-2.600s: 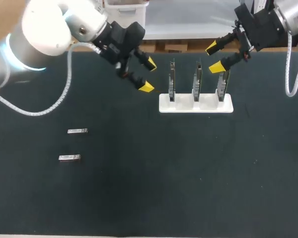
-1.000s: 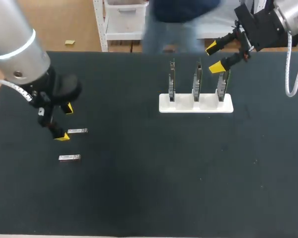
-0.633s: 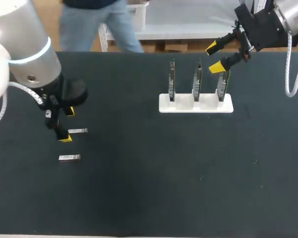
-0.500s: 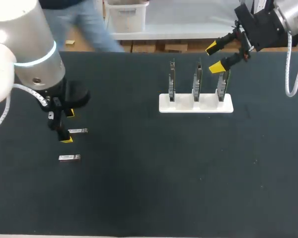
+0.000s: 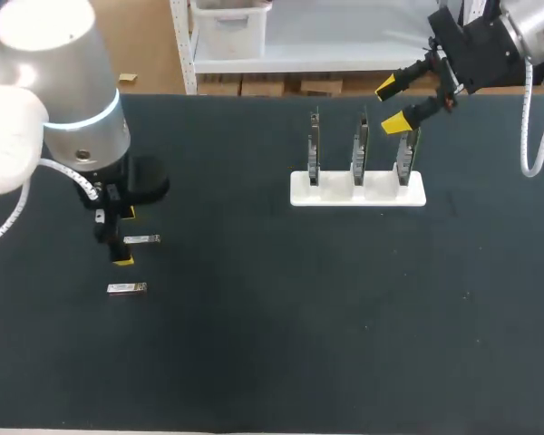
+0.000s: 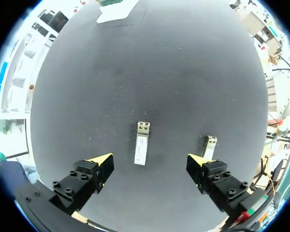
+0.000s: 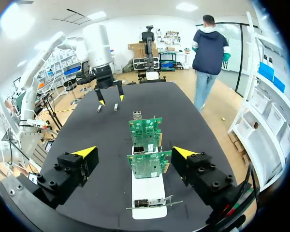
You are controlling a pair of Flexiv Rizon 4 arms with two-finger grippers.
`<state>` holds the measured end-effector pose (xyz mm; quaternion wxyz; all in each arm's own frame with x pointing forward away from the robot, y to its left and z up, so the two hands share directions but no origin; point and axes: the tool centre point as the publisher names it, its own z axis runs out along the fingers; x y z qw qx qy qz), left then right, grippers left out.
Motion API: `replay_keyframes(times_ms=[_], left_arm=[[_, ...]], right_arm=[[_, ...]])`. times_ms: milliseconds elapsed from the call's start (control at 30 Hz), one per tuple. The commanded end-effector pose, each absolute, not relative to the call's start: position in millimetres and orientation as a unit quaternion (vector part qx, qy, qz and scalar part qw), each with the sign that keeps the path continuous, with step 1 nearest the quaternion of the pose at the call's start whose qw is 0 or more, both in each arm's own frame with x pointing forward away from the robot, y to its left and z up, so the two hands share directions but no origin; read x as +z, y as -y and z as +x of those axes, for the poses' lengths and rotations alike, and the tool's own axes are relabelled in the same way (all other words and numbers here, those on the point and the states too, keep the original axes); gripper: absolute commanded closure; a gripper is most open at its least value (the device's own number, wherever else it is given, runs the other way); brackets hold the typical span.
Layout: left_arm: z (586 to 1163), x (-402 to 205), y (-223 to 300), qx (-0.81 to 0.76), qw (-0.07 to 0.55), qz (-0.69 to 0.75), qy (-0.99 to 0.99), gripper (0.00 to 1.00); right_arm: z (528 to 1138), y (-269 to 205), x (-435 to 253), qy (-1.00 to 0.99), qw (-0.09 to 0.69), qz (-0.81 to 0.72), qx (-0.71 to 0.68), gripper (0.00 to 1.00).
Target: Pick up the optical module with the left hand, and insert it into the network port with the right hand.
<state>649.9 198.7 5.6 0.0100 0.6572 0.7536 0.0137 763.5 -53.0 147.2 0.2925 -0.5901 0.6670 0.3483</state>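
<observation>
Two small silver optical modules lie on the black table at the left, one [image 5: 141,239] above the other [image 5: 126,288]. My left gripper [image 5: 124,237] hangs open over the upper one. In the left wrist view that module [image 6: 142,149] lies on the mat between the open fingers, untouched, and the second module [image 6: 208,145] lies just beside one fingertip. My right gripper [image 5: 392,104] is open in the air behind the rightmost card of the white stand [image 5: 357,188]. From the right wrist, the open gripper [image 7: 134,152] looks down the row of green network cards [image 7: 149,162].
The white stand [image 7: 147,188] holds three upright cards in a row at the back middle of the table. In the right wrist view my left gripper [image 7: 108,94] shows far off over both modules [image 7: 116,106]. The table's back edge runs just behind the stand.
My left arm has swung from beside the stand to the left and down over the upper module, creeping slightly nearer in the last second. The right arm has not moved.
</observation>
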Motion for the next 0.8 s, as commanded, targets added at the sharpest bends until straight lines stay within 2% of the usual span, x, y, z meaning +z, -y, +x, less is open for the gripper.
replay_keyframes(times_ms=[33, 800], left_arm=[[651.3, -3.4, -197.0, 0.015, 0.006, 0.665, -0.747, 0.00], [651.7, -12.1, -192.0, 0.012, 0.024, 0.661, -0.750, 0.00]], right_arm=[[762.3, 53.0, 147.2, -0.667, 0.294, -0.590, 0.347, 0.00], [762.3, 53.0, 147.2, -0.667, 0.294, -0.590, 0.347, 0.00]])
